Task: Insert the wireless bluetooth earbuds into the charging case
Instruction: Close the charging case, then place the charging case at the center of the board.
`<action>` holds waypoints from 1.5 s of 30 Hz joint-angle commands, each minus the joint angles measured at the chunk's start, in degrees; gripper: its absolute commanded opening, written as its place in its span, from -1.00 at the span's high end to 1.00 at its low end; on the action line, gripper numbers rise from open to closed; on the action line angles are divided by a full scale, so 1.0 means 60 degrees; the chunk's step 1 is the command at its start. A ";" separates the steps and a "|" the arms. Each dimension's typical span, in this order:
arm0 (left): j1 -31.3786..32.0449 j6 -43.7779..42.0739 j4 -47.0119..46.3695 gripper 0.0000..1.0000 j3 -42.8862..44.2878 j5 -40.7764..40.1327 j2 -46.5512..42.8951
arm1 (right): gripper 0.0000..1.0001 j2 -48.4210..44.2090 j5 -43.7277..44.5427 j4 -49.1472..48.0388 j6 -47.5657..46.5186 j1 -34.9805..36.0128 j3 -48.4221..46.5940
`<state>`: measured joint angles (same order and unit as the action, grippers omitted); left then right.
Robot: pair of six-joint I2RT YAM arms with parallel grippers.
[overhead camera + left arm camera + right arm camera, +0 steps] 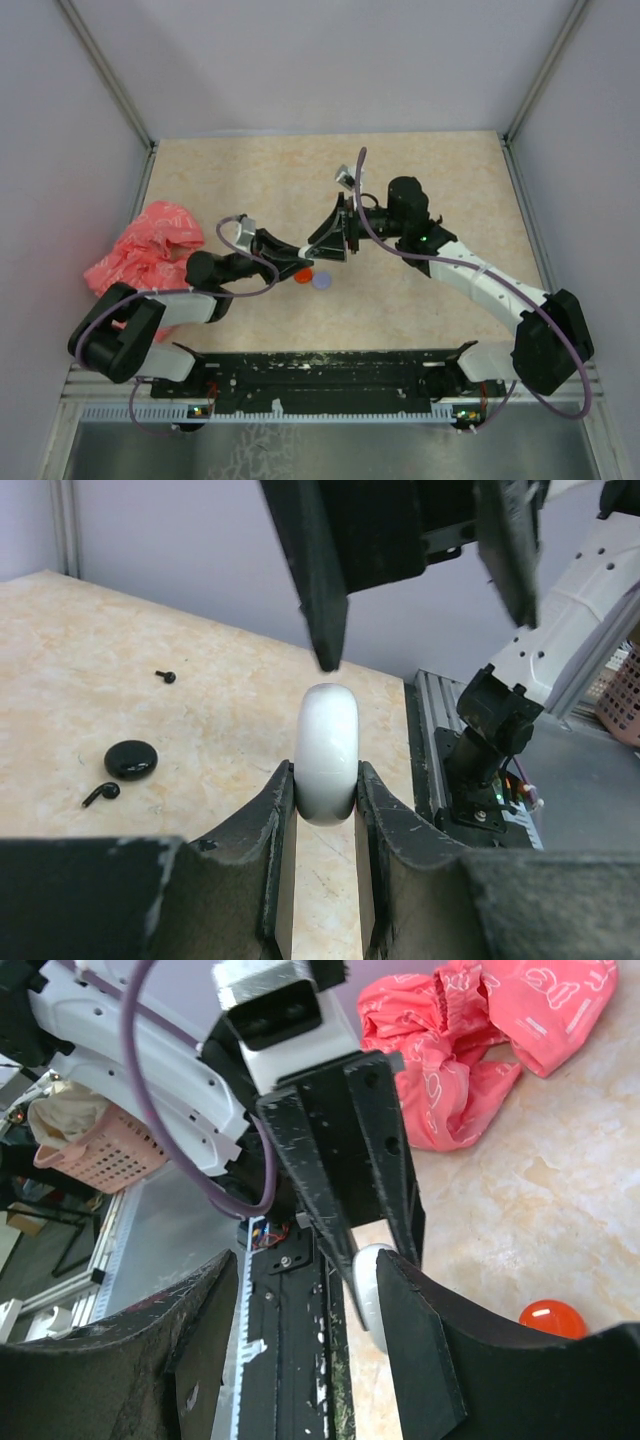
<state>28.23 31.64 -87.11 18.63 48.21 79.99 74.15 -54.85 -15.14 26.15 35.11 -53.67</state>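
From here the white case (327, 755) looks like smooth, glossy plastic; the left tool (327, 780) has matt black fingers (262, 830), scuffed and scratched. The table (230, 710) is matt, marbled like stone. The black disc (131, 759) and red disc (551, 1318) shine; the pink cloth (150, 245) is soft and crumpled

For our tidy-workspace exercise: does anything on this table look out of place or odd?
Yes. A crumpled pink bag sits at the left edge of the table, apart from the work. A black earbud lies loose beside a black disc, and a tiny black bit lies alone farther off.
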 commanded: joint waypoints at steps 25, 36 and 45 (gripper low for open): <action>-0.0121 -0.1016 0.8709 0.77 0.3822 -0.3008 0.2407 | -0.36 -0.1911 0.8553 0.2696 -0.2768 -0.0637 0.1536; -0.0125 -0.1252 1.1542 0.60 0.5556 -0.2869 0.4375 | -0.37 -0.1319 0.9222 0.2860 -0.2773 -0.0637 0.1558; -0.0120 -0.1529 1.2601 0.29 0.5581 -0.3328 0.4427 | -0.44 -0.0550 1.0100 0.3050 -0.2744 -0.0637 0.1325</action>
<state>27.81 24.34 -16.29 51.05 30.52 106.80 68.49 1.69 4.27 10.02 31.70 -43.92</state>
